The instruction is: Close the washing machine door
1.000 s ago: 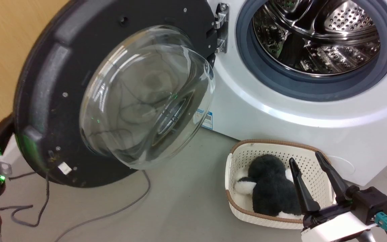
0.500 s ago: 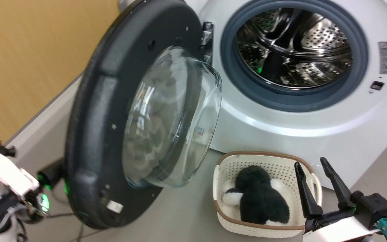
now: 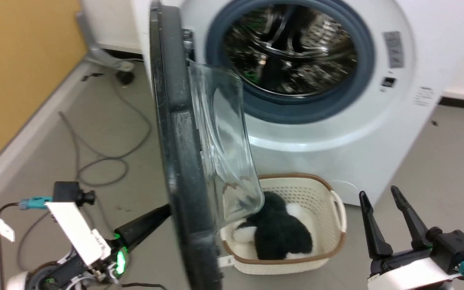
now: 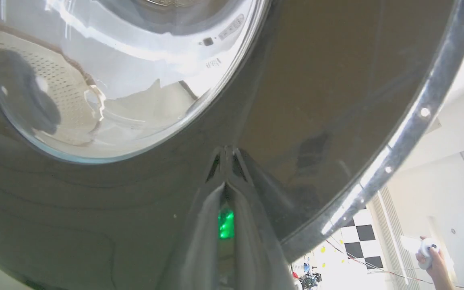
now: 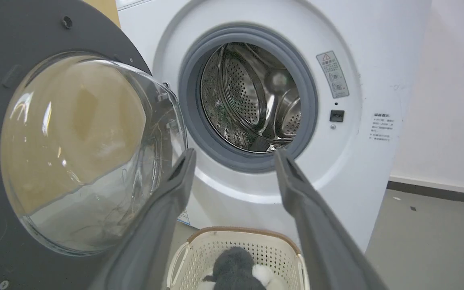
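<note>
Grey floor (image 3: 449, 161) with loose cables (image 3: 107, 158) trailing at left. A mustard-yellow wall (image 3: 22, 60) with pale skirting (image 3: 18, 145) runs along the left; a white wall (image 5: 449, 80) with dark skirting (image 5: 437, 189) stands far right.

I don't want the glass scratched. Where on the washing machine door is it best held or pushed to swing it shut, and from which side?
Probably the flat black ring of the washing machine door, near the free edge far from the hinge, from its outer face: the glass bowl bulges inward. The shut left gripper touches there.
</note>
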{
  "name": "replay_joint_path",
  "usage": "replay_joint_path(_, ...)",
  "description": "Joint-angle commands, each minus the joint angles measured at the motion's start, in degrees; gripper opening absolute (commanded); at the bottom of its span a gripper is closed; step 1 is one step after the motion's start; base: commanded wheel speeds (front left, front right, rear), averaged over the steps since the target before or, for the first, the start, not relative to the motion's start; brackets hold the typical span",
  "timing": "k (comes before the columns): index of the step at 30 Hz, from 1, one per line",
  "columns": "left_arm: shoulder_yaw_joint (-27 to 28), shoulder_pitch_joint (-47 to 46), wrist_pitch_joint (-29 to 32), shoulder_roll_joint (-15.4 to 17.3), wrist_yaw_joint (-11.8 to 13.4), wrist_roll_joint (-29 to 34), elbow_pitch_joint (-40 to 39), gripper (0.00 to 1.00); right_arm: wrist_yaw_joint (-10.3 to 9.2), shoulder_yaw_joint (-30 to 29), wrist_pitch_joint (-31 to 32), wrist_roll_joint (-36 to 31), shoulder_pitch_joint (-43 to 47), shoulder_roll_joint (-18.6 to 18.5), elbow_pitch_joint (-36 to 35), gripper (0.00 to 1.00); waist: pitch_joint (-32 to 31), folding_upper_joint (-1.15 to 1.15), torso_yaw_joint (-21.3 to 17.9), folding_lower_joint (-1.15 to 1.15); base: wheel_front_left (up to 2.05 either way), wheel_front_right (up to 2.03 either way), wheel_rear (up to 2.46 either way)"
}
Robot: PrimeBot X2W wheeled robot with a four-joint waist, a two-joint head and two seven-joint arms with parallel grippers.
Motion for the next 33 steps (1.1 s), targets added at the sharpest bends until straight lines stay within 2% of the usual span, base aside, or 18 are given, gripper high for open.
replay_joint_path(1, -1.92, 0.73, -1.09, -0.8, -0.16, -1.6, -1.0, 0.0, 0.03, -0.37, 0.08, -0.54, 0.1, 0.16, -0.5, 1.0, 1.53, 0.0, -3.65, 0.0, 0.0, 0.0, 0.0)
replay_joint_path(11, -12.25, -1.74, -12.92, -1.23, -1.84, -5.01, 1.65, 0.0, 0.03, 0.17, -0.01, -0.9, -1.17, 0.44, -1.04, 1.0, 5.41, 0.0, -13.57, 0.0, 0.0, 0.0, 0.0)
replay_joint_path(14, -13.79, -2.86, -15.7, -1.23, -2.35, -5.67, 2.95, 0.0, 0.03, 0.16, -0.19, -0.91, -1.48, 0.55, -1.12, 1.0, 6.38, 0.0, -15.52, 0.0, 0.0, 0.0, 0.0)
replay_joint_path(20, -17.13, -7.58, -26.69, -1.24, -2.81, -10.87, 7.95, 0.0, 0.03, 0.09, -0.83, -0.96, -2.18, 0.95, -1.01, 1.0, 9.09, 0.0, -20.86, 0.0, 0.0, 0.0, 0.0)
replay_joint_path(27, -19.95, -15.94, -41.17, -1.24, -3.74, -12.49, 15.59, 0.0, 0.03, 0.62, -1.58, -0.94, -2.92, 1.39, -0.39, 1.0, 11.33, 0.0, -25.95, 0.0, 0.0, 0.0, 0.0)
replay_joint_path(33, -24.02, -23.95, -50.61, -1.24, -4.6, -14.28, 22.48, 0.0, 0.03, 1.12, -2.13, -0.77, -3.12, 1.65, 0.17, 1.0, 12.02, 0.0, -28.26, 0.0, 0.0, 0.0, 0.0)
